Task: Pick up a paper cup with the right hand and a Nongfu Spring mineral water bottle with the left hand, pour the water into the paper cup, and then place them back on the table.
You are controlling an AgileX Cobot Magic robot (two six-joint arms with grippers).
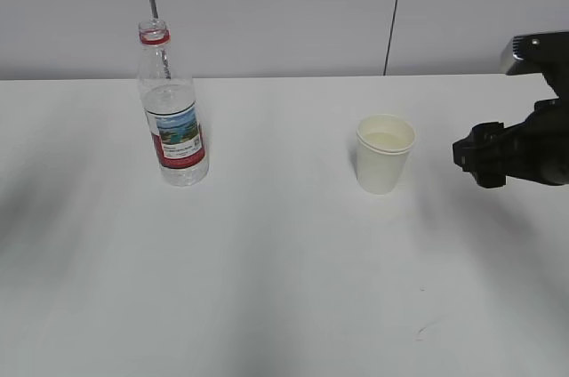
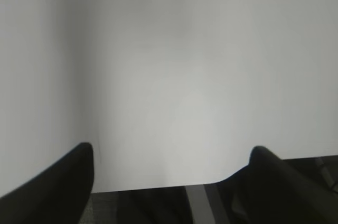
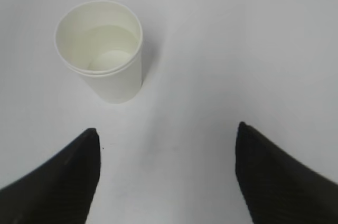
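The clear Nongfu Spring bottle [image 1: 172, 110] stands upright and uncapped on the white table [image 1: 284, 261] at the left, partly filled. The cream paper cup [image 1: 384, 154] stands upright right of centre with water in it; it also shows in the right wrist view [image 3: 103, 49], ahead and to the left of my right gripper [image 3: 168, 131]. That gripper is open and empty, and in the exterior view [image 1: 476, 159] it is at the right, apart from the cup. My left gripper [image 2: 171, 152] is open and empty over the table's edge, outside the exterior view.
A small dark scuff mark [image 1: 422, 331] lies on the table near the front right. The table's front edge [image 2: 158, 186] shows in the left wrist view with dark floor below. A grey wall [image 1: 284, 4] stands behind the table.
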